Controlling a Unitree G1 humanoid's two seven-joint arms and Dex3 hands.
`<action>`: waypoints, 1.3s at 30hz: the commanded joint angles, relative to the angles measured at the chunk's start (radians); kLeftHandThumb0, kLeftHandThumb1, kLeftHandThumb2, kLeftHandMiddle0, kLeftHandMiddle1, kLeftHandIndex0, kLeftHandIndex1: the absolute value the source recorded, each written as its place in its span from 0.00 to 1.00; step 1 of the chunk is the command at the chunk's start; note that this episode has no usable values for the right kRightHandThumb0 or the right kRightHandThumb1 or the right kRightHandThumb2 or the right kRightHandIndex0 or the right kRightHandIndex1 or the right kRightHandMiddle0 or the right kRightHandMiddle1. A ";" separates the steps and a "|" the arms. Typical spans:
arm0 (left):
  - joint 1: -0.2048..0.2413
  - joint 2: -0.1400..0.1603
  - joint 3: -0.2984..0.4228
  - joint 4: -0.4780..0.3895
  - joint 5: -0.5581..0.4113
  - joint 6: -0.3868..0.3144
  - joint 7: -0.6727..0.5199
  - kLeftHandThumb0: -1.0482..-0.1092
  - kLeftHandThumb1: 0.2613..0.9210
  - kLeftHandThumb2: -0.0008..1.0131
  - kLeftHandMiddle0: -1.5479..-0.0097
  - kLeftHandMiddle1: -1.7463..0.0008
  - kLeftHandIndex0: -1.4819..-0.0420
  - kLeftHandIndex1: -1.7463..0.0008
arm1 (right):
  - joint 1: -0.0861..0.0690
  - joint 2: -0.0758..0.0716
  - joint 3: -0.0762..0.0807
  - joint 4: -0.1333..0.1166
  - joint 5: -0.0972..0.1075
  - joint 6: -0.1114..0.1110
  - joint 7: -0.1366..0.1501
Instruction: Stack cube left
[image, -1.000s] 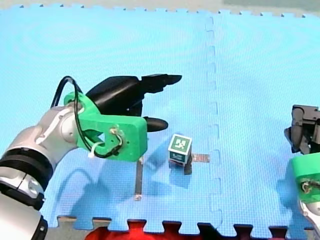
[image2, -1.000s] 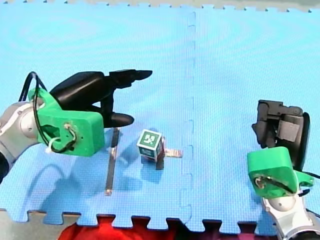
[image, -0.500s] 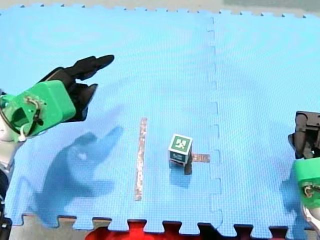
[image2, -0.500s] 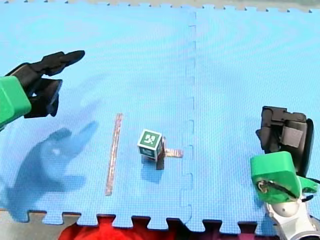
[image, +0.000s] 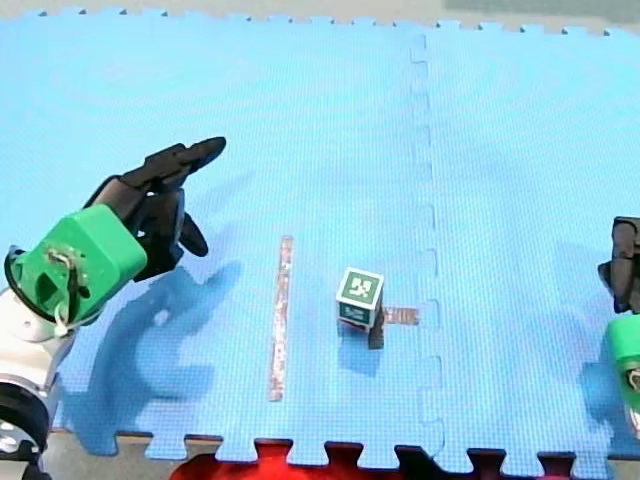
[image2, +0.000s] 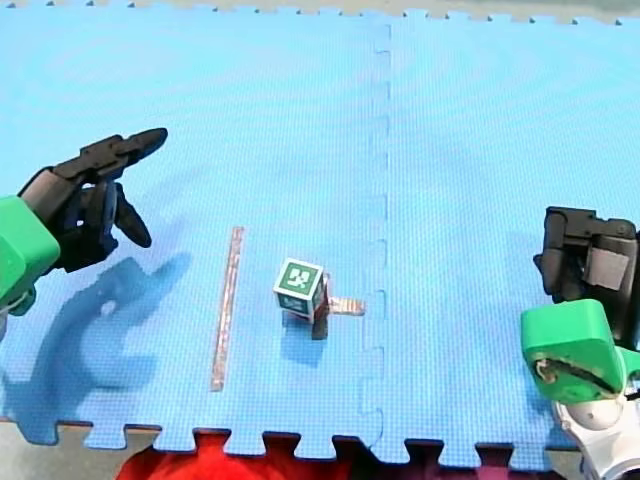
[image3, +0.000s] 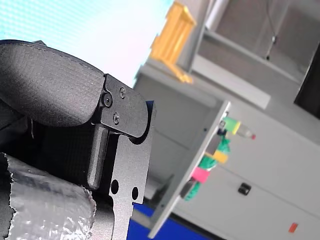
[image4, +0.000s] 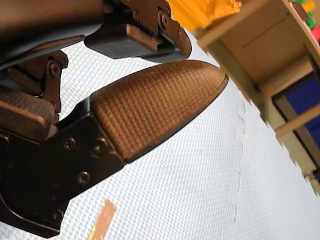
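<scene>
A cube (image: 360, 296) with a green and white pattern on top stands near the middle front of the blue foam mat (image: 320, 120). A darker block (image: 376, 336) peeks out under its near right corner; how the two sit on each other I cannot tell. My left hand (image: 190, 195) hovers over the mat well to the left of the cube and holds nothing. At the right edge my right hand (image2: 583, 262) has its black fingers curled, far from the cube and holding nothing.
A long strip of tape (image: 281, 315) runs front to back just left of the cube, and a short piece (image: 403, 316) lies at its right. A toothed seam (image: 428, 200) splits the mat. Something red (image: 300, 465) lies below the mat's front edge.
My left hand has pulled away from beside the cube to the far left, then dropped slightly. My right hand has slid toward the right edge. The cube has stayed put.
</scene>
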 joint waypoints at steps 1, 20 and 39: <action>0.021 -0.014 0.027 -0.003 -0.028 0.025 -0.027 0.00 1.00 0.97 0.58 0.86 0.76 1.00 | -0.002 -0.010 -0.004 0.003 0.005 -0.004 0.003; 0.052 -0.062 0.066 -0.023 -0.056 -0.006 -0.120 0.00 1.00 0.82 0.84 0.99 0.91 1.00 | -0.012 -0.021 -0.011 -0.003 0.021 -0.005 0.059; 0.060 -0.078 0.100 -0.032 -0.092 -0.003 -0.173 0.00 1.00 0.86 0.82 0.99 0.90 1.00 | -0.024 -0.006 -0.019 -0.015 0.086 0.003 0.206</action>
